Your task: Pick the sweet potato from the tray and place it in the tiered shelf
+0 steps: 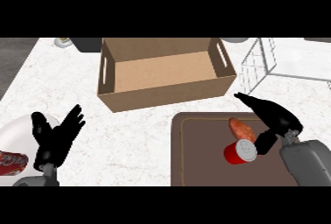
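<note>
From my station I see the white marbled counter [142,140] with an open cardboard box [165,76] standing at the far middle, and to its right the wire tiered shelf [265,65], which holds nothing that I can make out. Nearer me on the right lies the brown tray [200,170], and the sweet potato [241,128] rests on it, just beside a red can [241,152] standing upright. So I judge the task barely begun: the pick has not happened and the whole carry to the shelf is left. My right hand [275,116] hangs over the tray's far right corner, fingers stretched out and relaxed, gripping nothing; its thumb reaches down close to the sweet potato, though I cannot tell whether it touches. My left hand [57,133] rests near the left edge, fingers up and spread, beside a white plate [16,131]; a second red can [13,162] sits at the left edge.
</note>
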Action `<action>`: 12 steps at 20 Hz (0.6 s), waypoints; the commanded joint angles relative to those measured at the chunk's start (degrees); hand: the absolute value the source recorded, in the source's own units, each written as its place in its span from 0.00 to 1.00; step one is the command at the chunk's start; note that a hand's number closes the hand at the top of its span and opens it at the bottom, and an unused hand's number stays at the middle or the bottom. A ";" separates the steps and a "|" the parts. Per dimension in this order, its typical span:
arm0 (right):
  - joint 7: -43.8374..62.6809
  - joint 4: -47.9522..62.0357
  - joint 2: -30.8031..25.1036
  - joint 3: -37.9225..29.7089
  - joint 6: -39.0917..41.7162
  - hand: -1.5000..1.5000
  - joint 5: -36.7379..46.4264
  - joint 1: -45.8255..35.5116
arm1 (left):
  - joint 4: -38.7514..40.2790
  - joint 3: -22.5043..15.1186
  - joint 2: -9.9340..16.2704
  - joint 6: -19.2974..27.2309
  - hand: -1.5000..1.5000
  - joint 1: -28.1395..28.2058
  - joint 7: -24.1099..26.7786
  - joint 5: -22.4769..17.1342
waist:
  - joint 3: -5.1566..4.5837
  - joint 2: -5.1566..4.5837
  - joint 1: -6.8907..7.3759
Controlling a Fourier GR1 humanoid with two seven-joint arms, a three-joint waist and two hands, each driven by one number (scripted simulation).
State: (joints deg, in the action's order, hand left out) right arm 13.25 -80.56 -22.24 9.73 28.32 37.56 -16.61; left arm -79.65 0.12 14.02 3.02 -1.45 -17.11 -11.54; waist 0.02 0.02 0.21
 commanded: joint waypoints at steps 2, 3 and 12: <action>-3.72 0.15 2.97 -0.63 -4.26 0.00 2.79 4.06 | -2.33 0.91 -0.64 -0.74 0.50 2.26 -0.55 0.97 | -0.02 0.02 -0.10; -5.54 6.68 3.63 -0.33 -3.98 0.00 4.14 -0.76 | 6.23 2.00 -1.14 -2.34 0.50 -4.27 1.11 0.65 | -0.03 -0.09 -0.12; -14.00 10.49 1.13 5.97 1.62 1.00 9.63 -0.33 | 1.34 1.68 -2.26 -2.12 0.50 -1.27 -0.33 2.24 | -0.01 -0.11 0.52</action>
State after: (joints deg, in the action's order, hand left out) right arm 3.41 -72.20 -18.98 10.41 26.19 44.37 -16.96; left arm -77.57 2.46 12.21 1.07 -2.97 -17.31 -9.59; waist -0.08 0.03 0.33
